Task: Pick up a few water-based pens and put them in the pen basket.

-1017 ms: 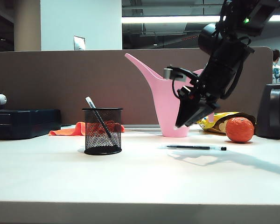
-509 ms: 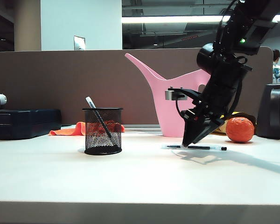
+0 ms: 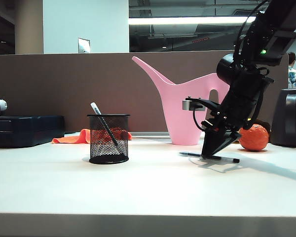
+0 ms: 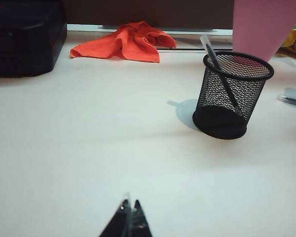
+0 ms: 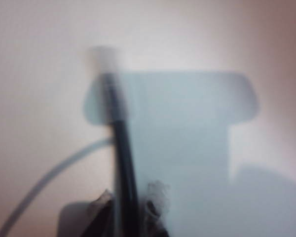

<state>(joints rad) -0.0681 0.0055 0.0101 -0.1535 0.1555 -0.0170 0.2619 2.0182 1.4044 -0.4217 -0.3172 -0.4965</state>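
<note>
One water-based pen point(image 3: 188, 154) lies flat on the white table, right of centre. My right gripper point(image 3: 210, 157) is down on its middle, tips at the tabletop. In the right wrist view the dark barrel of this pen point(image 5: 119, 128) runs between the two fingers, which are still closing on it from both sides point(image 5: 130, 210). The pen basket point(image 3: 108, 138) stands left of centre with another pen point(image 3: 99, 118) leaning inside it. The left wrist view shows the basket point(image 4: 234, 94) far ahead and my left gripper point(image 4: 129, 206) low over bare table, tips together and holding nothing.
A pink watering can point(image 3: 182, 108) stands behind the right gripper. An orange fruit point(image 3: 253, 137) and a large black container point(image 3: 291, 118) sit at the right. An orange cloth point(image 3: 74, 137) and a black case point(image 3: 24, 129) lie at the back left.
The right gripper came down from above the table onto the lying pen and its fingers are closing in around the barrel. The left gripper, the basket and its pen stayed put.
</note>
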